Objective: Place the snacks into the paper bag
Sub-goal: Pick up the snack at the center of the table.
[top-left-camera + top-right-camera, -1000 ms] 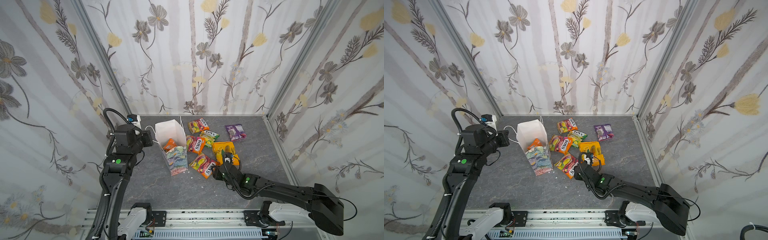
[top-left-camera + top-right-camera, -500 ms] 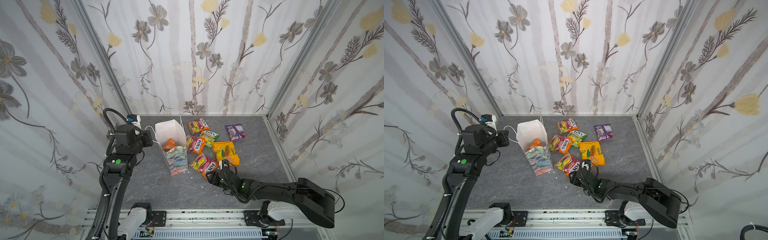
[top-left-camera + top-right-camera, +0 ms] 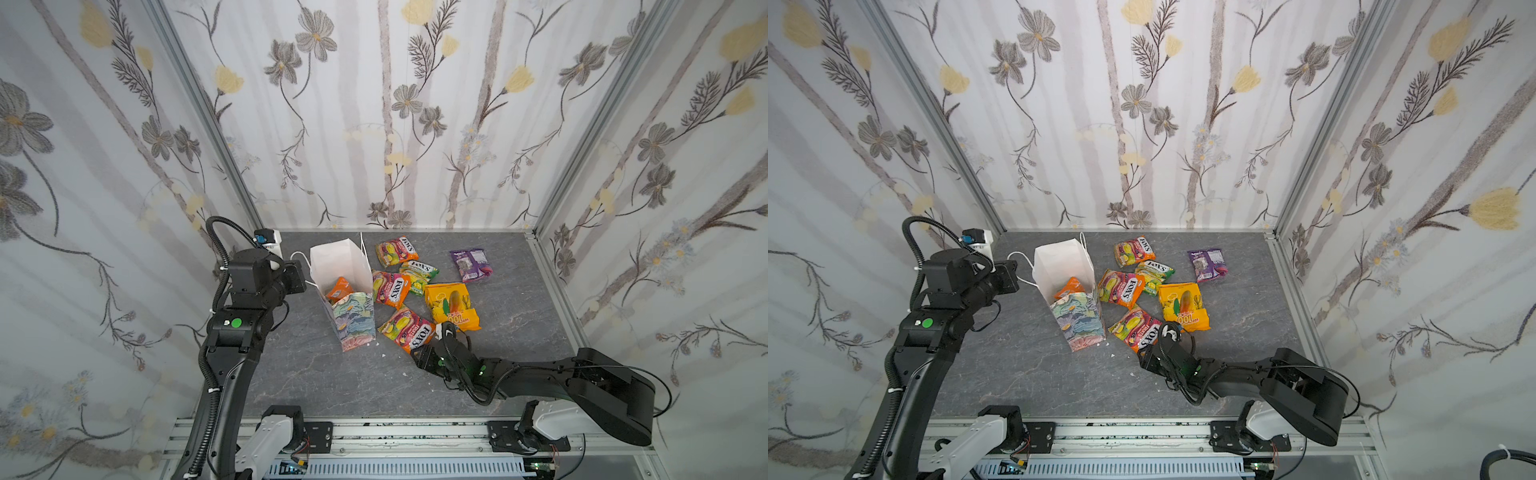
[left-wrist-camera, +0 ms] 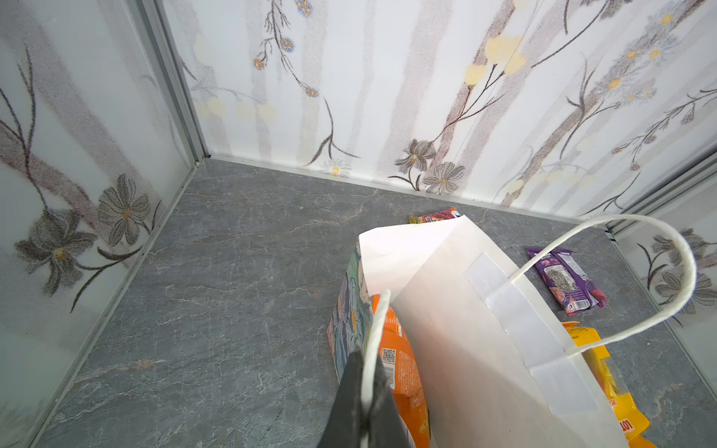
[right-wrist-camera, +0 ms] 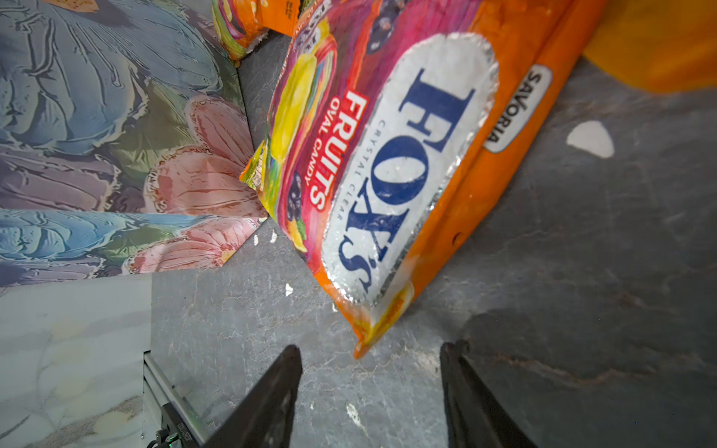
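Grey veined tabletop (image 3: 311, 374), paper bag (image 3: 353, 322), snacks (image 3: 451, 305); floral walls (image 3: 374, 124)

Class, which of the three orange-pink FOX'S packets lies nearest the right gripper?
The front FOX'S packet, beside the paper bag's base: its corner points at the open right gripper; the others lie farther back.

Right arm (image 3: 540, 370): a second ago it reaches out long; now it is drawn back toward the near edge, with the elbow folded low.

Right gripper (image 3: 417, 355): it has come off the yellow mango packet (image 3: 451, 305), which it partly covered before. That packet now shows whole.

The gripper has shifted toward the robot's left and sits low at the near corner of the closest FOX'S pack (image 3: 409, 328). Its fingers are apart, with the corner just between the tips.
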You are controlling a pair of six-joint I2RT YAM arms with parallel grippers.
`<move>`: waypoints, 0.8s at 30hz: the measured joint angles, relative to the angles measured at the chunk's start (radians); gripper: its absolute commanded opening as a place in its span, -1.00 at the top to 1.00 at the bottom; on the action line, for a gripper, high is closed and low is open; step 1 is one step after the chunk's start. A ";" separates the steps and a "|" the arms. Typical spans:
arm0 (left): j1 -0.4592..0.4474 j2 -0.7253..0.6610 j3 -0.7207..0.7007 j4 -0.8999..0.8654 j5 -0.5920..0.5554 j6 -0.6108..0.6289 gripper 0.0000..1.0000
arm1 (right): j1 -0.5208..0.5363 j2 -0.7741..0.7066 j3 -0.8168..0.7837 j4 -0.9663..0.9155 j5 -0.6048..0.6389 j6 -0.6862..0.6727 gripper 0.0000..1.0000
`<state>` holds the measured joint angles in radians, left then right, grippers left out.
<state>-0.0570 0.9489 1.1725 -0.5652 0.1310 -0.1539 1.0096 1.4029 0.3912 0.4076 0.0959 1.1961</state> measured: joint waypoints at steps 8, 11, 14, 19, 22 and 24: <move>0.000 0.000 0.000 0.000 0.000 0.000 0.93 | -0.015 0.037 -0.020 0.080 -0.011 0.021 -0.03; 0.000 0.000 0.000 0.000 0.000 0.000 0.93 | -0.019 0.049 -0.023 0.105 -0.011 0.027 -0.01; 0.000 -0.001 0.000 0.000 0.000 0.000 0.92 | -0.025 0.065 -0.027 0.125 -0.011 0.034 0.02; 0.000 -0.002 0.000 0.000 -0.003 0.000 0.92 | -0.035 0.097 -0.032 0.173 -0.012 0.051 0.11; 0.000 -0.002 0.000 0.000 -0.004 0.000 0.92 | -0.037 0.120 -0.032 0.210 -0.014 0.061 0.24; 0.000 -0.002 0.000 0.000 -0.004 0.000 0.93 | -0.040 0.138 -0.035 0.233 -0.020 0.066 0.39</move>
<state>-0.0570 0.9466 1.1725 -0.5652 0.1272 -0.1539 0.9699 1.5410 0.3565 0.6403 0.0757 1.2625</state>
